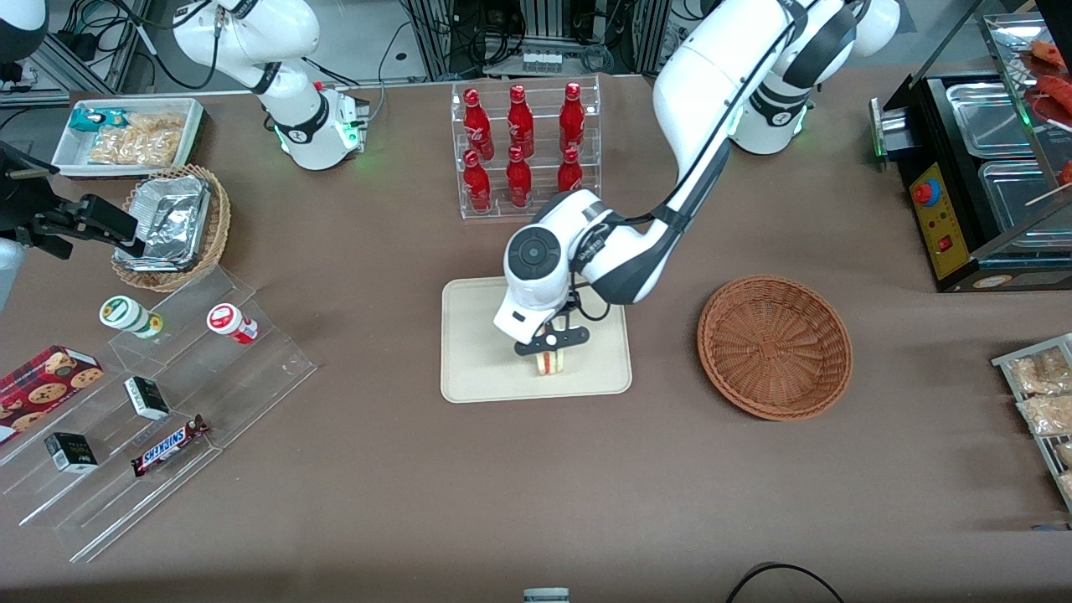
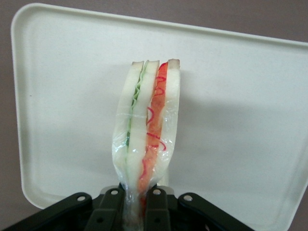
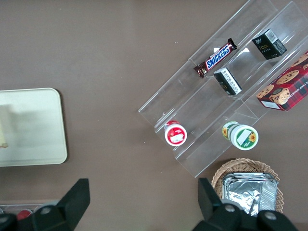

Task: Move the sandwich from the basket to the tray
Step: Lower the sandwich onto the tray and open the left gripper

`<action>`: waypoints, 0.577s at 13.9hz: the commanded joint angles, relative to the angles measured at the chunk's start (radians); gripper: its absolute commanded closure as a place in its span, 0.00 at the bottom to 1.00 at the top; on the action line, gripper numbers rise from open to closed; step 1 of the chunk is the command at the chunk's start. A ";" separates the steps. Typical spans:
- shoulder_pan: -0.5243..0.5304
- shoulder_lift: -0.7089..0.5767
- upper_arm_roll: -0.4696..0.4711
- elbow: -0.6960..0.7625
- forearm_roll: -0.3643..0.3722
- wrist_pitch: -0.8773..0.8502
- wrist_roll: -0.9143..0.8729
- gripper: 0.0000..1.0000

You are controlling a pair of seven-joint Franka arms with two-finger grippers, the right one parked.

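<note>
The sandwich [image 1: 550, 362] is a plastic-wrapped wedge of white bread with green and red filling. It stands on edge over the cream-beige tray [image 1: 477, 335], at or just above its surface. My left gripper [image 1: 552, 341] is right above it and shut on the sandwich's end. In the left wrist view the sandwich [image 2: 147, 125] runs out from between the black fingers [image 2: 156, 209] over the tray [image 2: 240, 120]. The reddish-brown round basket [image 1: 775, 345] lies empty beside the tray, toward the working arm's end of the table.
A clear rack of red bottles [image 1: 523, 146] stands farther from the camera than the tray. Clear stepped shelves with snacks [image 1: 151, 419], a tan wicker basket with a foil container [image 1: 172, 222] and a white bin [image 1: 126, 134] lie toward the parked arm's end. A black appliance [image 1: 980, 176] stands at the working arm's end.
</note>
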 commanded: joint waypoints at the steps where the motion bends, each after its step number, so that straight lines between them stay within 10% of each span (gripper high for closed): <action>1: -0.031 0.066 0.014 0.091 0.009 -0.024 -0.012 0.98; 6: -0.048 0.081 0.011 0.095 0.046 -0.020 -0.022 0.87; 7: -0.046 0.083 0.011 0.093 0.043 -0.012 -0.019 0.62; 8: -0.043 0.078 0.011 0.093 0.043 -0.012 -0.006 0.12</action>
